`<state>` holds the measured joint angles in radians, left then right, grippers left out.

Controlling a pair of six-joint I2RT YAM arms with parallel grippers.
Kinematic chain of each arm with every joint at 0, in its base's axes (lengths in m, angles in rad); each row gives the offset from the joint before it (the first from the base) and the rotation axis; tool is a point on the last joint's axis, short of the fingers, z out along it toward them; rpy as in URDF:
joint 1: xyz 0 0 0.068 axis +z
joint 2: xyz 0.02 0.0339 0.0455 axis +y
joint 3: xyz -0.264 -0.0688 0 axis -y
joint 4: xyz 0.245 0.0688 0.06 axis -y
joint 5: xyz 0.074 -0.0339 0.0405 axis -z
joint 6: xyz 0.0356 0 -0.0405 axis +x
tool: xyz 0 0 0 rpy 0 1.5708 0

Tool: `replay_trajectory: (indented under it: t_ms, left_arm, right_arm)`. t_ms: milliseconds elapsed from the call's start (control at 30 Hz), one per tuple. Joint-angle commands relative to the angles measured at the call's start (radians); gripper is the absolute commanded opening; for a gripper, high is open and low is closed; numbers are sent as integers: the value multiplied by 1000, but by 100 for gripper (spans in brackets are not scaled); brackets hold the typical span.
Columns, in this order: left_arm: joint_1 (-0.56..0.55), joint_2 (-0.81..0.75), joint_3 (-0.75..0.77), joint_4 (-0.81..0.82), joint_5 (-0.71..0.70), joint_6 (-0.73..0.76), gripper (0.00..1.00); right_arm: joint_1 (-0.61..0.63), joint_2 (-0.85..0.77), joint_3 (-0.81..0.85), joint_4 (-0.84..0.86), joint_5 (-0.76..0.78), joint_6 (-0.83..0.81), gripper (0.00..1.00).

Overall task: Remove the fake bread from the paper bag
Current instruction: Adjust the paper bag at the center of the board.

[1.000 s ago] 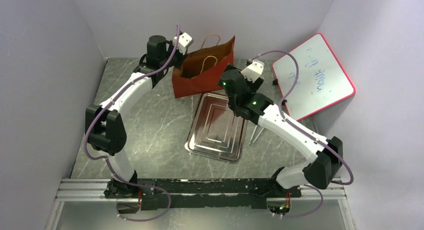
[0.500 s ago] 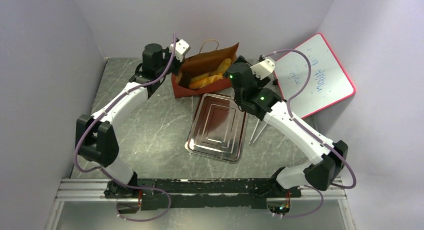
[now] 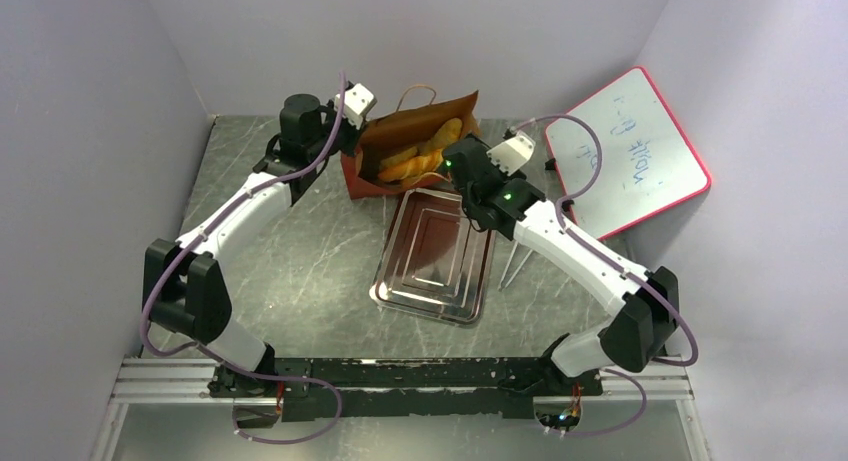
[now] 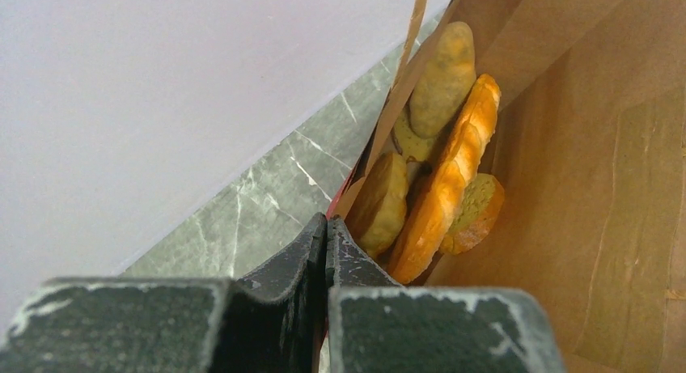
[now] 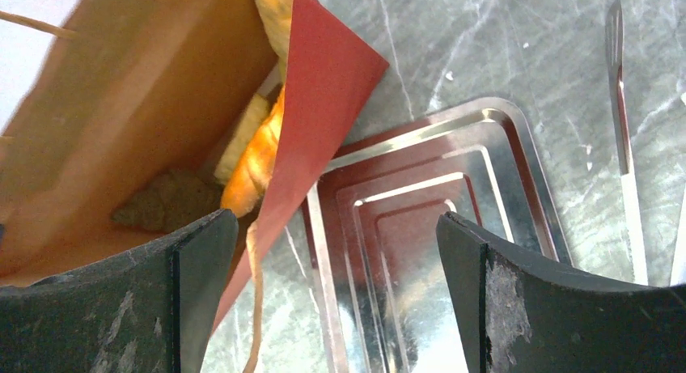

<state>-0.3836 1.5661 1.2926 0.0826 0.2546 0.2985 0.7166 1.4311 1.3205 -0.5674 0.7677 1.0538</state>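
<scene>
The rust-red paper bag stands open at the back of the table, its brown inside facing up. Several golden-orange fake bread pieces lie inside. In the left wrist view a long ridged loaf lies among rounder pieces against the brown bag wall. My left gripper is shut on the bag's left rim. My right gripper is open and empty at the bag's right rim. In its view the red bag flap and bread lie just past its left finger.
A silver metal tray lies in front of the bag and shows under the right gripper. Thin metal tongs lie to the tray's right. A red-framed whiteboard leans at the back right. Walls close in the back and sides.
The bag has gone from partly open to wide open, showing the bread. My right gripper has moved down to the bag's mouth. My left gripper holds the rim.
</scene>
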Motion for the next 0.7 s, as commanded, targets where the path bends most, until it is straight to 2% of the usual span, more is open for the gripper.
replay_trajectory:
  t_ms: [0, 367, 567, 667]
  left_arm:
    - [-12, -59, -29, 57, 10, -12, 7]
    - [-14, -97, -57, 50, -13, -7, 7]
    - [-16, -123, -83, 62, -38, -16, 7]
    - [-18, -129, -94, 62, -57, -12, 7]
  right_arm:
    - [-6, 4, -29, 3, -7, 44, 100]
    - [-58, 71, -29, 95, -87, 34, 100]
    - [-97, 86, -150, 196, -182, 77, 99]
    - [-112, 87, -187, 240, -192, 90, 90]
